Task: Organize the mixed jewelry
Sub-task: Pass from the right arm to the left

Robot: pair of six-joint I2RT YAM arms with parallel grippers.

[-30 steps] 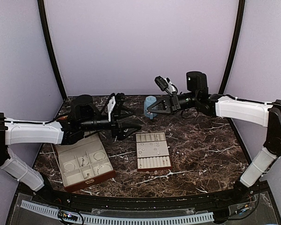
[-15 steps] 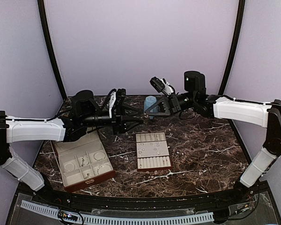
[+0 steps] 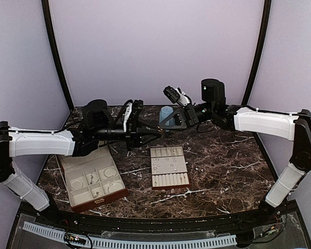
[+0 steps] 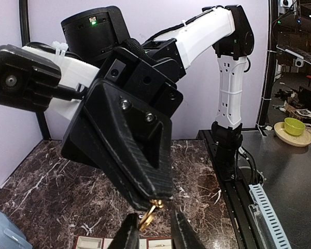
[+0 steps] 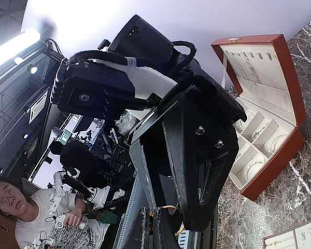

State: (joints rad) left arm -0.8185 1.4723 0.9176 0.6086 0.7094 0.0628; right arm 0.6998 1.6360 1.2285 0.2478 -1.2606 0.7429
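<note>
My two grippers meet in the air above the back of the table. The right gripper point(image 3: 164, 123) point(image 5: 156, 228) is shut on a small gold ring point(image 4: 148, 218) point(image 5: 171, 207), pinched at its very fingertips point(image 4: 158, 199). The left gripper point(image 3: 156, 130) point(image 4: 154, 236) stands narrowly open around that ring. One of its fingers point(image 4: 129, 234) touches the ring's edge; the other point(image 4: 181, 233) shows a small gap. More of the mixed jewelry lies on the cream slotted tray point(image 3: 168, 180) and in the compartments of the box point(image 3: 101, 201), among them a hoop point(image 3: 110, 172).
A light blue mug point(image 3: 167, 111) stands at the back, just behind the grippers. The open reddish-brown box sits front left, the tray mid-table. A few tiny pieces point(image 3: 199, 171) lie on the dark marble right of the tray.
The left gripper has risen and moved right to the right gripper's tips, and its jaws have narrowed from wide open to close around the ring. The right gripper has shifted slightly left.
</note>
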